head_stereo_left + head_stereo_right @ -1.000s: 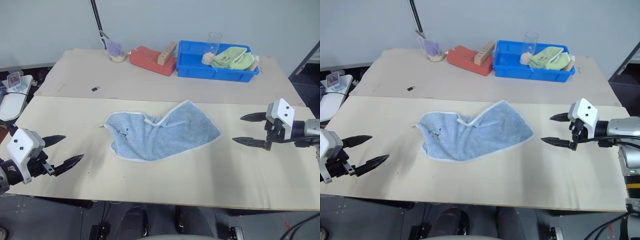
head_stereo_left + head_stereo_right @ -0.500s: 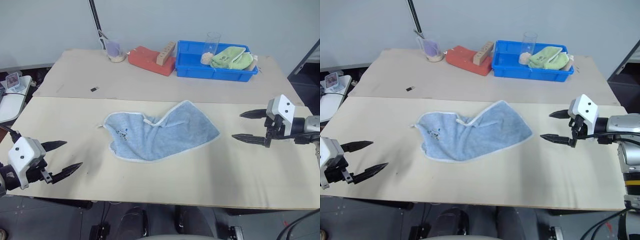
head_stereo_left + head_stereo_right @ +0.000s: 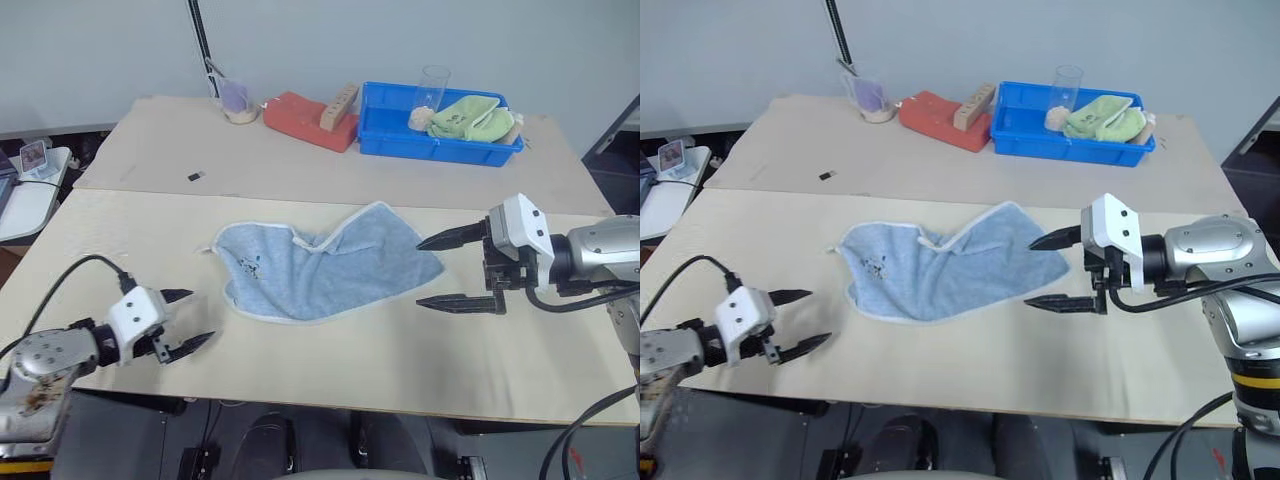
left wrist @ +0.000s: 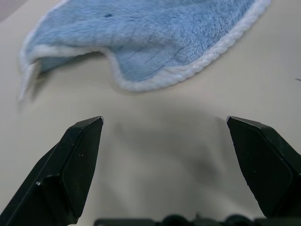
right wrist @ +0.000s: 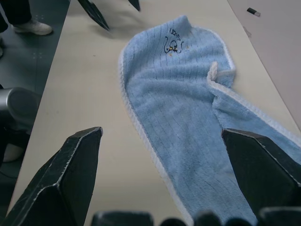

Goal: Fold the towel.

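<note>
A beige table carries the rumpled towel, a blue bin, perhaps a red pouch

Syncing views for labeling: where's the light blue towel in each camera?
Left eye: towel mid-table, between both grippers.
Right eye: mid-table, slightly left of centre.
Left wrist: across the top, beyond the open jaws.
Right wrist: centre to lower right, between the open jaws.
Shared landmark: the towel's white trimmed edge.

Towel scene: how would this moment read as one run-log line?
towel: crumpled on table, unfolded | left gripper: open, beside towel | right gripper: open, at towel's edge
</note>
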`<state>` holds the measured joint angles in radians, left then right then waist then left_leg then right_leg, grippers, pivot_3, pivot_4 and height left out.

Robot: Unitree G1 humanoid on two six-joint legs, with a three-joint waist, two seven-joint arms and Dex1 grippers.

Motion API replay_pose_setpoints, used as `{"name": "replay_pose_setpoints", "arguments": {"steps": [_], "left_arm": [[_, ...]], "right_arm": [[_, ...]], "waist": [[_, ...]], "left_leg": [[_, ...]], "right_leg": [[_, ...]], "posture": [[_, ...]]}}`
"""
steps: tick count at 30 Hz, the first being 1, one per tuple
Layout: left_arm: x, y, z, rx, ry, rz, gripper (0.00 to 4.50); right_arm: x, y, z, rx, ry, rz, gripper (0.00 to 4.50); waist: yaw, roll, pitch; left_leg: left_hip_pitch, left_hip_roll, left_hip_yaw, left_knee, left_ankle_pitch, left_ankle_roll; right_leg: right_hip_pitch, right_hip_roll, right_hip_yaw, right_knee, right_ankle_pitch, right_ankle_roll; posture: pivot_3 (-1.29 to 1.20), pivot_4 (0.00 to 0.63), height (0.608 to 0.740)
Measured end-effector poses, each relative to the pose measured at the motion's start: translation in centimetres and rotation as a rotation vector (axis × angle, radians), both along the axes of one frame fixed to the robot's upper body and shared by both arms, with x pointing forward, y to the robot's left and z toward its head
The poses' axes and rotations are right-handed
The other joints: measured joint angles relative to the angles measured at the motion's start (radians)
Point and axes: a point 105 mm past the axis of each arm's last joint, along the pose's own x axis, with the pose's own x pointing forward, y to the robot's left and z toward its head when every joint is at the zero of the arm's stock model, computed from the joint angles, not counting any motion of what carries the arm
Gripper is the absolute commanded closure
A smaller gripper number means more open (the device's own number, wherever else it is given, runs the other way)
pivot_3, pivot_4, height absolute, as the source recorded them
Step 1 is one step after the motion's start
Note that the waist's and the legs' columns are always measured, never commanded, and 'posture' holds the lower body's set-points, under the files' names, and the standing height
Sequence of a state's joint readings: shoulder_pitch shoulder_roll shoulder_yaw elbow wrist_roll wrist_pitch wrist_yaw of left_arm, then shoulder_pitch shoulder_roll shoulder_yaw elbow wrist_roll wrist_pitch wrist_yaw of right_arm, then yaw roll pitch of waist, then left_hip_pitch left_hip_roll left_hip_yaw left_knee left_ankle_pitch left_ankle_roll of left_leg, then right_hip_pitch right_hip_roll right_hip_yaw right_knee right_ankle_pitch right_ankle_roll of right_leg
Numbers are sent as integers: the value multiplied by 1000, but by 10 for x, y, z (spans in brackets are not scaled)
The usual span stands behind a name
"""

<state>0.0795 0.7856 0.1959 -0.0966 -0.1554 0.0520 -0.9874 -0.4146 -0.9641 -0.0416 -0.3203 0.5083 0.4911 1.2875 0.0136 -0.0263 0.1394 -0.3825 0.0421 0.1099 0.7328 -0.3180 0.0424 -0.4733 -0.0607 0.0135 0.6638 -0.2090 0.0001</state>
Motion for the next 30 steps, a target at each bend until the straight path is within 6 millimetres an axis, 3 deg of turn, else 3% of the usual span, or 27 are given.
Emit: {"name": "replay_pose_setpoints", "arguments": {"steps": [5, 10, 13, 18, 21, 25, 30], "left_arm": [[27, -19, -7, -32, -44, -8, 0], [37, -28, -11, -52, -58, -19, 0], [39, -29, -13, -56, -60, -26, 813], [34, -36, -19, -55, -40, -55, 3293], [29, -35, -20, -48, -29, -62, 4457], [23, -28, -18, -28, -5, -51, 4457], [6, -12, -11, -17, 78, -34, 4457]], "right_arm": [[-3, 5, 0, 6, 9, 11, 24], [-4, 7, 1, 9, 15, 8, 24], [-4, 7, 1, 9, 14, 8, 0], [-3, 8, 2, 10, 9, 5, 0], [-2, 6, 1, 11, 13, -1, 0], [9, -3, -7, -25, 3, -47, 0], [33, -31, -39, -193, -32, -136, 0]], "waist": [[1, 1, -1], [6, 5, -3], [8, 5, -3], [6, 6, -4], [-2, 6, -4], [-13, 5, -4], [-25, 5, -3]], "left_leg": [[0, 0, 0, 1, 0, 0], [0, -1, 0, 2, 0, 0], [0, -1, -1, 4, 0, 0], [0, 0, -3, 4, 0, 0], [0, 1, -6, 4, 0, 0], [0, 2, -6, 3, 0, 0], [-1, 2, -5, 1, 0, 0]], "right_leg": [[1, 0, -1, 0, 0, 0], [2, -1, 0, 0, 0, 0], [3, -1, -1, 0, 0, 1], [3, 0, -1, 1, 1, 1], [2, 1, -1, 1, 0, 1], [1, 1, -2, 1, 0, 0], [-1, 1, -2, 0, -1, 0]], "posture": [[0, 150, 669], [0, 150, 669], [0, 150, 669], [0, 150, 669], [0, 150, 669], [0, 150, 669], [0, 150, 669]]}}
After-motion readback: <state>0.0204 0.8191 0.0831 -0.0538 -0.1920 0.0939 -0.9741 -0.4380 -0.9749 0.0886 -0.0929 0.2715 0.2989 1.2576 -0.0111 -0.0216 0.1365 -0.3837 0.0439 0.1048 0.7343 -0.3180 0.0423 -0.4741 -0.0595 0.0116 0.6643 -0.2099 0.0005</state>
